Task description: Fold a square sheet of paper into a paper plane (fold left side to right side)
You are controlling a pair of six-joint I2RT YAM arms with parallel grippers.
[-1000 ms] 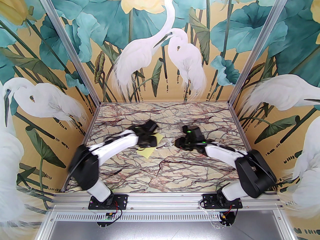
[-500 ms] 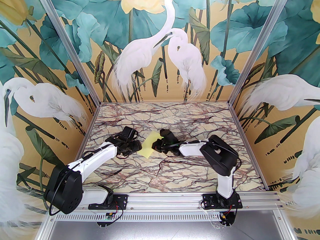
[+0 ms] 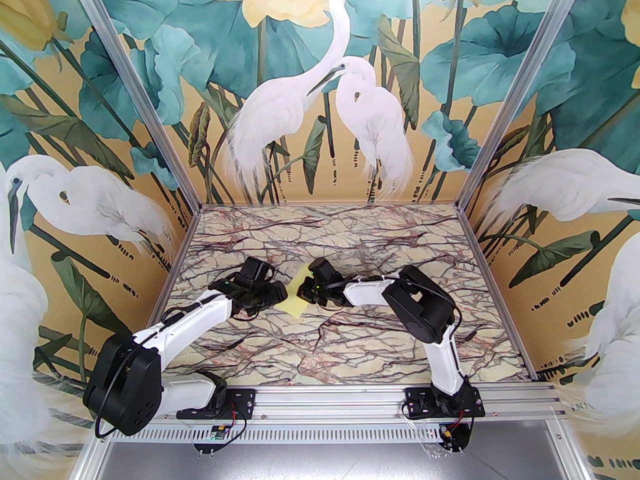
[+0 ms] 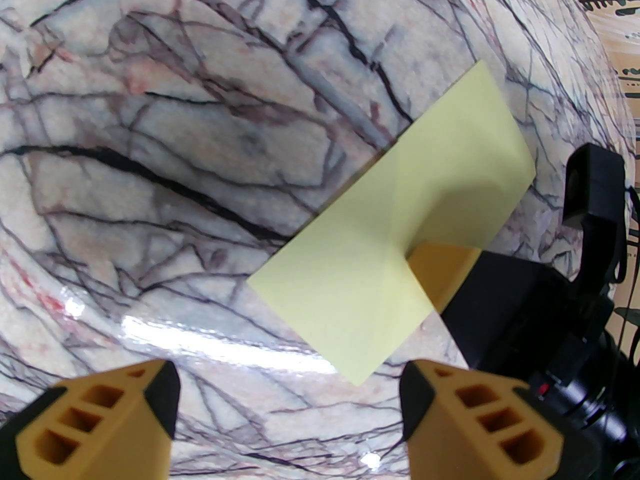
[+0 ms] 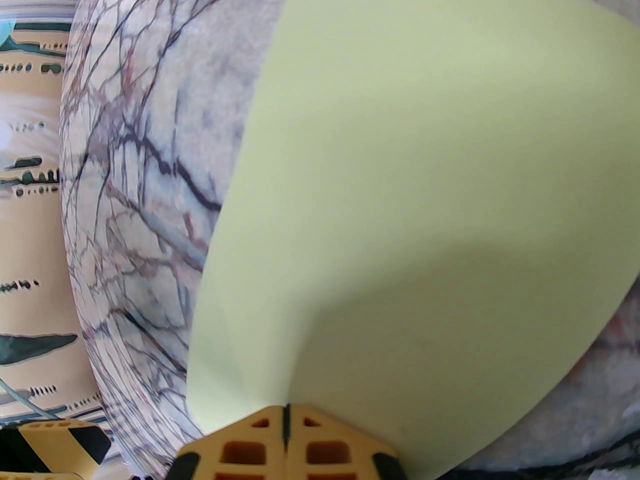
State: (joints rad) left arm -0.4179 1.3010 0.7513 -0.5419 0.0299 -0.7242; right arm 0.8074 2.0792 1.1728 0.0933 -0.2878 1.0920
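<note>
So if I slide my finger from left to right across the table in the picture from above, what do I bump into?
left arm → left tool → square sheet of paper → right tool, shut on top of the paper's right side → right arm

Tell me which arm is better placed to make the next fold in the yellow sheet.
The right. The right gripper is shut with its fingertips on top of the square sheet of paper, which lies on the table. The left gripper is open and stops short of the sheet's near corner.
</note>
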